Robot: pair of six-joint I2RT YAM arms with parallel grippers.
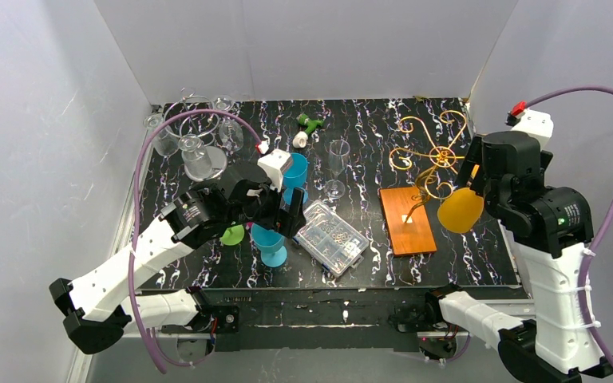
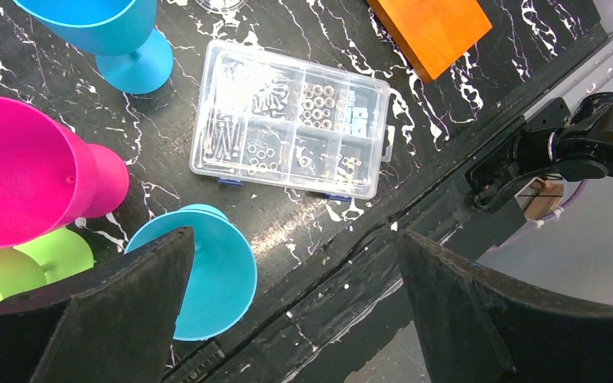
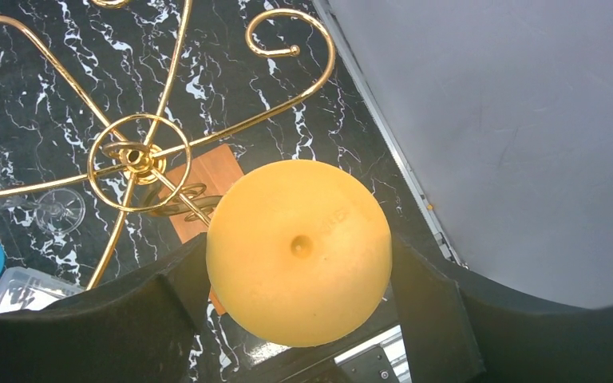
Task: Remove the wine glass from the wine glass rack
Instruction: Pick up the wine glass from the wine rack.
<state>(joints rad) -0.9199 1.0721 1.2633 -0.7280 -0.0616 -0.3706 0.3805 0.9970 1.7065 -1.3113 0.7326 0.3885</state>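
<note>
The wine glass (image 1: pixel 460 210) is yellow plastic; in the right wrist view it is a round yellow surface (image 3: pixel 299 251) with a small dimple. My right gripper (image 1: pixel 469 201) is shut on it, one black finger (image 3: pixel 164 311) pressing each side. The glass hangs just right of the wine glass rack (image 1: pixel 435 152), a golden curled-wire stand on an orange-brown wooden base (image 1: pixel 407 219). One small scroll of the rack (image 3: pixel 177 199) ends right beside the glass; I cannot tell whether they touch. My left gripper (image 1: pixel 283 211) stands open over the middle of the table, holding nothing (image 2: pixel 295 319).
A clear compartment box (image 1: pixel 333 237) lies between the arms. Cyan glasses (image 1: pixel 270 239) (image 1: pixel 295 171), a green one (image 1: pixel 231 234) and a pink one (image 2: pixel 16 167) stand around the left gripper. A clear glass (image 1: pixel 336 167) stands mid-table, several more at back left (image 1: pixel 195 140). White walls enclose the table.
</note>
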